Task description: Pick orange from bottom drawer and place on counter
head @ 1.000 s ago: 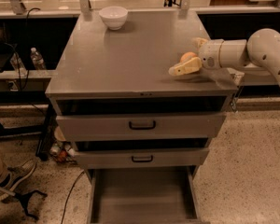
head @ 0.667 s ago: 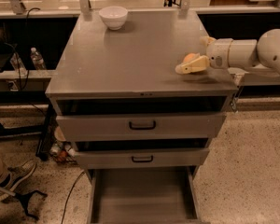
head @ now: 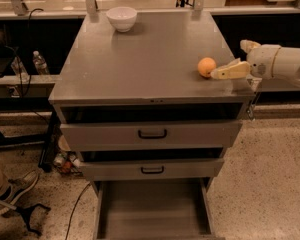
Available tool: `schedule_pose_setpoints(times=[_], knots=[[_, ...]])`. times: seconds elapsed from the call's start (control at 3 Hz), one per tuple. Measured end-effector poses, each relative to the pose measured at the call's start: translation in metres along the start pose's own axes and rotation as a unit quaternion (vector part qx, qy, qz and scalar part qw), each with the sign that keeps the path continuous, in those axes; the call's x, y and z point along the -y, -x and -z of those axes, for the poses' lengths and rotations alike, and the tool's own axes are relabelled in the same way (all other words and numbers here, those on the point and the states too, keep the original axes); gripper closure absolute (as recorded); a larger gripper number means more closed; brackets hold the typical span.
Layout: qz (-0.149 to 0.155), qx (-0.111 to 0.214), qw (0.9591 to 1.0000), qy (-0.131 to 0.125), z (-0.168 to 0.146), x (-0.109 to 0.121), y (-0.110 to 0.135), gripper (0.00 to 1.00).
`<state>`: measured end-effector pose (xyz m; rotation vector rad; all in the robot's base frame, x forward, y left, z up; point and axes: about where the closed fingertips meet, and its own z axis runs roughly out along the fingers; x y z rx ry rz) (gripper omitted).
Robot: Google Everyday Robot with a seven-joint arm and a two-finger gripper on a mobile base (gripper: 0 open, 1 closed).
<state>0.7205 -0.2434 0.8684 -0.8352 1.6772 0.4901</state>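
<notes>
The orange rests on the counter near its right edge, free of any grip. My gripper reaches in from the right at counter height and is open. Its nearer cream finger points at the orange and ends just beside it; the other finger is farther back. The bottom drawer is pulled out below the cabinet, and its grey floor shows nothing on it.
A white bowl stands at the counter's back left. Two drawer fronts with black handles sit above the bottom drawer, slightly ajar. Bottles and cables lie on the left, and a shoe is at the lower left.
The gripper was open at the orange over the counter's right side. It has stayed open and pulled back to the right, leaving the orange on the counter.
</notes>
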Motion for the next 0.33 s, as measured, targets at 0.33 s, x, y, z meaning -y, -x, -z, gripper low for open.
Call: schedule_pose_setpoints(times=[0.33], knots=[[-0.002,0.002,0.9999,-0.016,0.0282,0.0080,-0.0077,0.00]])
